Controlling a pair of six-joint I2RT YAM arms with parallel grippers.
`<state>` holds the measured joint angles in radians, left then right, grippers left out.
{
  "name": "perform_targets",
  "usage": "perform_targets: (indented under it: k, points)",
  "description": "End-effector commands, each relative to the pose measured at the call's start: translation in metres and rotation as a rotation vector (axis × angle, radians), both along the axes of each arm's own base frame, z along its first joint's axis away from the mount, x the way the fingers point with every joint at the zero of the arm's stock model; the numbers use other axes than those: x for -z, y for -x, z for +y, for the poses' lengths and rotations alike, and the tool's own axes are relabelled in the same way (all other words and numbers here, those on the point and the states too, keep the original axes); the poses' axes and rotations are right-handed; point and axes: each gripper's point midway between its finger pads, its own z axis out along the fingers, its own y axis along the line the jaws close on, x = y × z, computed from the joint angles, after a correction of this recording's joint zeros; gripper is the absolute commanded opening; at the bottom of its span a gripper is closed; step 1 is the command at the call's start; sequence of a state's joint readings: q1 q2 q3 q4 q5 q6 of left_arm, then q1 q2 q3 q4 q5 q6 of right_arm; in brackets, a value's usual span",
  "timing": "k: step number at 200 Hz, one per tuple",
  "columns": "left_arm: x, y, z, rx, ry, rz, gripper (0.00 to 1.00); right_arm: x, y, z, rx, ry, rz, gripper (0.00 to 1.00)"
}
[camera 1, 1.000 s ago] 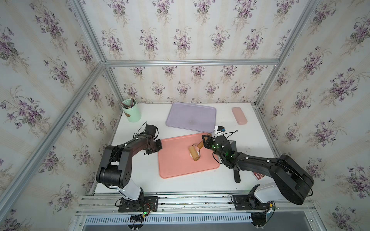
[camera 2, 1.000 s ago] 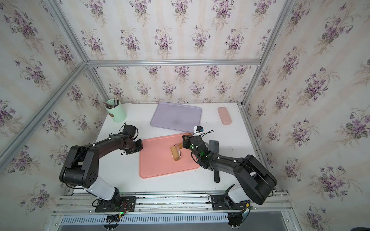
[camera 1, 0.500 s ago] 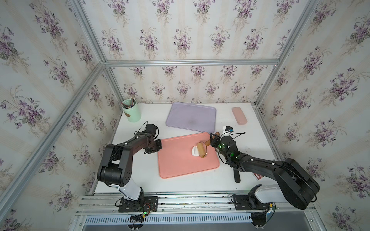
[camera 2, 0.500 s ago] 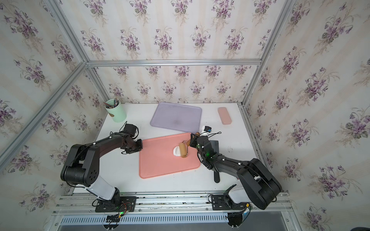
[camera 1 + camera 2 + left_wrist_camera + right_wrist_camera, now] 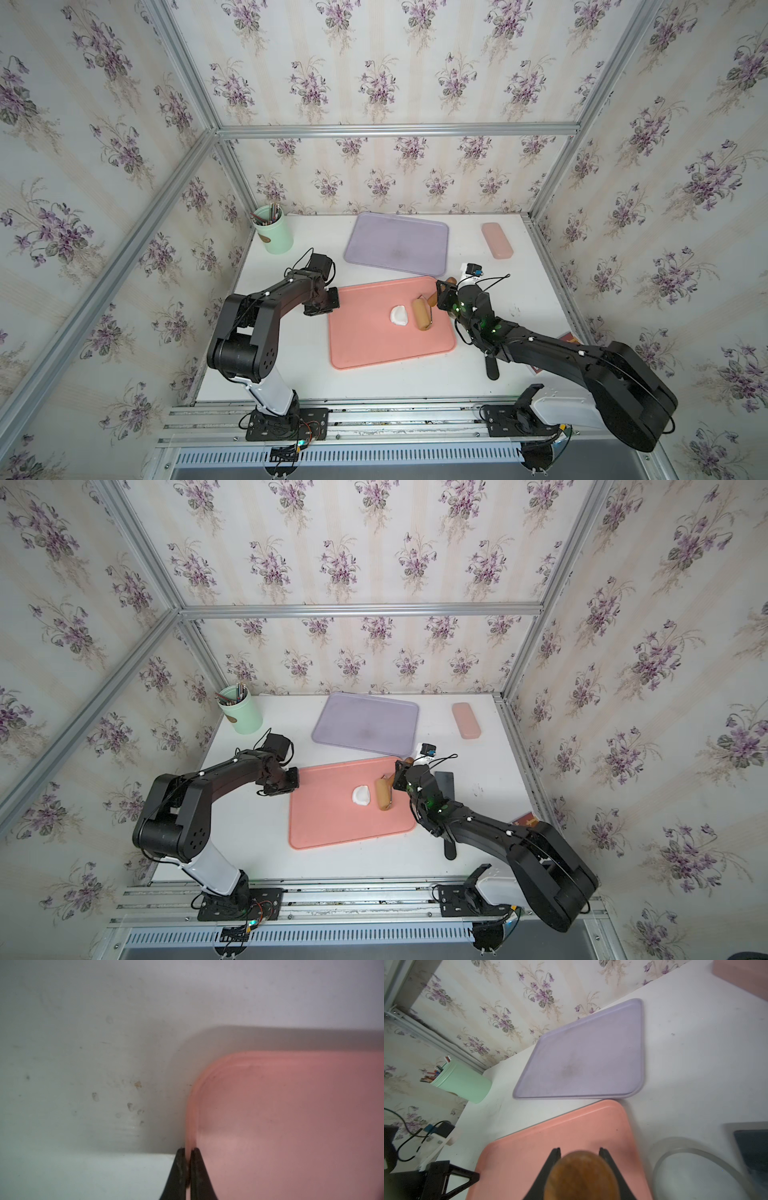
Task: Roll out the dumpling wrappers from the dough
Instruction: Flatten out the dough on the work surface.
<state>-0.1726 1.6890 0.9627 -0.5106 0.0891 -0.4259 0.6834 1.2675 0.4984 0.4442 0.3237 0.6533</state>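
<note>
Top view: dough [image 5: 400, 316] beside roller [image 5: 422, 314], near right tool [image 5: 434, 297].

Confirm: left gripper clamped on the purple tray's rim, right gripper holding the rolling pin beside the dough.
Wrong tray: the left wrist view shows the left gripper clamped on the rim of the pink tray. The right gripper does hold the rolling pin beside the dough.

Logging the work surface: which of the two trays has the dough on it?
The pink tray, nearer the arms: the dough lies on it beside the roller, and the left gripper pinches its rim. The purple tray behind carries no dough.
</note>
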Motion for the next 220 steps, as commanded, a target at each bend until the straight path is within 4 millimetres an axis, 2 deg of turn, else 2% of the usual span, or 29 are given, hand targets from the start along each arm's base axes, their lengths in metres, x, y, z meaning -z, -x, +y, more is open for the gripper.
perform_targets:
  k: [1, 16, 34, 81, 114, 127, 145, 179, 200, 220]
  points:
    - [0.001, 0.002, 0.005, 0.006, -0.035, 0.012, 0.00, -0.018, 0.002, 0.019, -0.099, -0.028, -0.020, 0.00]
    - [0.003, 0.002, 0.002, 0.016, -0.019, 0.015, 0.00, -0.031, 0.001, 0.036, -0.158, -0.103, -0.054, 0.00]
    - [0.004, 0.001, 0.002, 0.014, -0.021, 0.019, 0.00, -0.034, -0.003, 0.064, -0.220, -0.101, -0.057, 0.00]
    - [0.006, -0.001, 0.001, 0.019, -0.021, 0.023, 0.00, 0.000, -0.014, 0.090, -0.250, -0.058, -0.001, 0.00]
    - [0.007, 0.000, 0.003, 0.022, -0.035, 0.029, 0.00, 0.038, -0.008, 0.072, -0.207, 0.023, 0.055, 0.00]
    - [0.006, 0.000, 0.001, 0.022, -0.028, 0.028, 0.00, 0.049, 0.001, 0.073, -0.222, 0.021, 0.070, 0.00]
    - [0.006, 0.000, 0.001, 0.019, -0.028, 0.028, 0.00, 0.055, 0.010, 0.078, -0.216, 0.066, 0.062, 0.00]
    - [0.007, 0.001, 0.001, 0.014, -0.031, 0.030, 0.00, 0.060, 0.015, 0.086, -0.228, 0.030, 0.071, 0.00]
    - [0.007, 0.002, 0.003, 0.012, -0.042, 0.035, 0.00, 0.063, 0.009, 0.066, -0.167, 0.020, 0.091, 0.00]
    - [0.006, 0.002, 0.005, 0.010, -0.054, 0.040, 0.00, 0.067, -0.001, 0.034, -0.076, 0.021, 0.118, 0.00]
